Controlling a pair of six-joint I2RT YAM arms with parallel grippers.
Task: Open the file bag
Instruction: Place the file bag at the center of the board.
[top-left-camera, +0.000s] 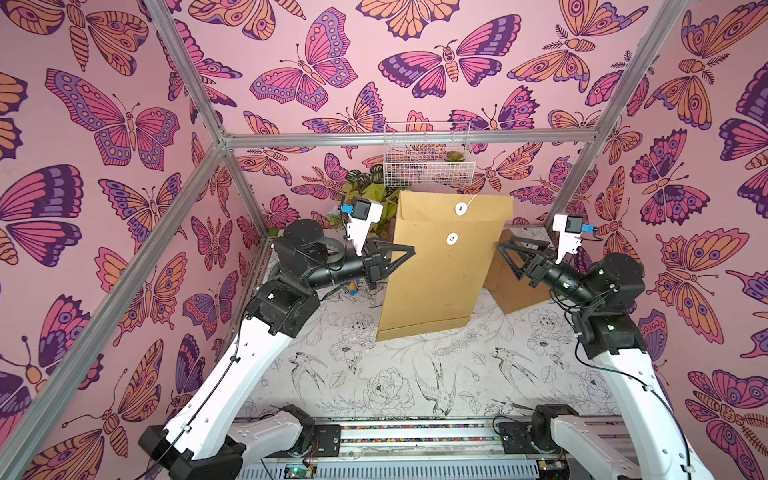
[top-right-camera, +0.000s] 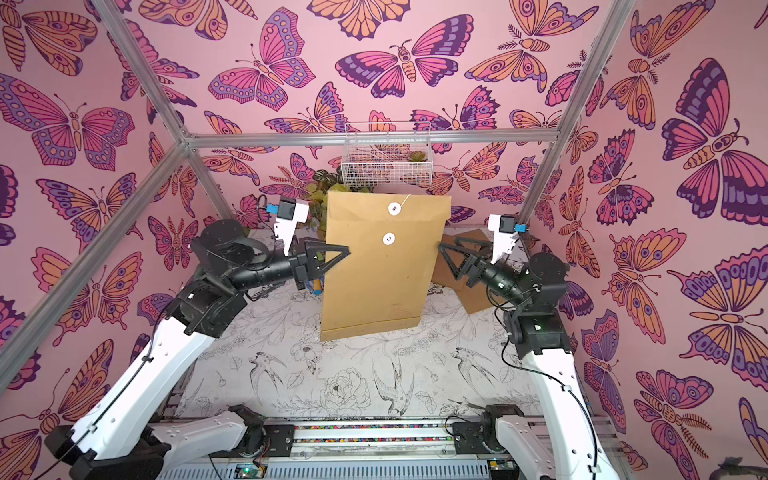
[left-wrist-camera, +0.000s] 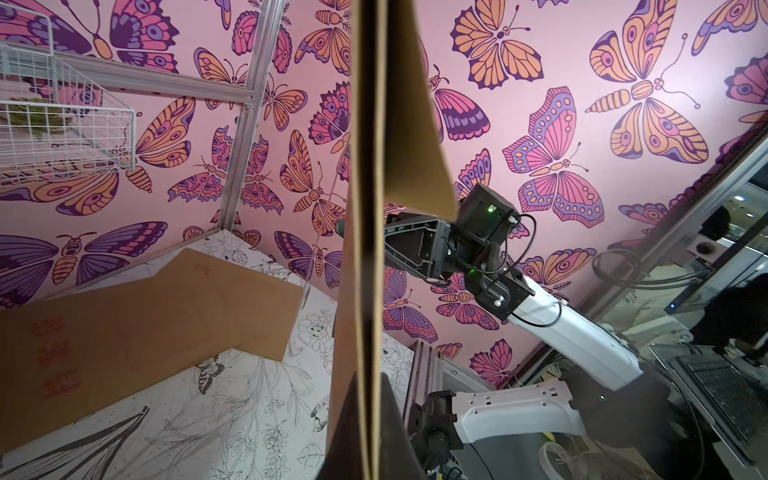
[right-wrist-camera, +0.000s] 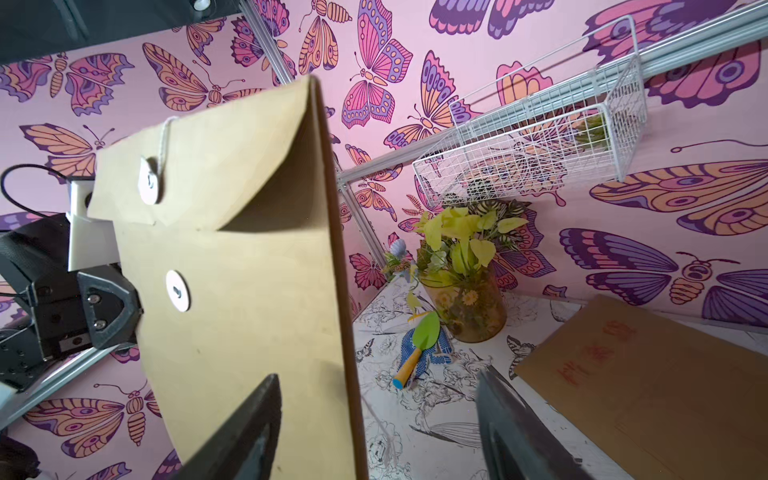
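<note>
Currently the kraft file bag (top-left-camera: 436, 282) hangs upright over the floral counter (top-left-camera: 374, 374), its string (top-left-camera: 471, 200) trailing up from the flap's white disc (top-left-camera: 461, 208). The left tool (top-left-camera: 409, 250) is clamped tight on the bag's left edge. The right tool (top-left-camera: 503, 249) stands wide, one jaw either side of the right edge. Another kraft bag (top-left-camera: 515, 295) lies flat behind.
</note>
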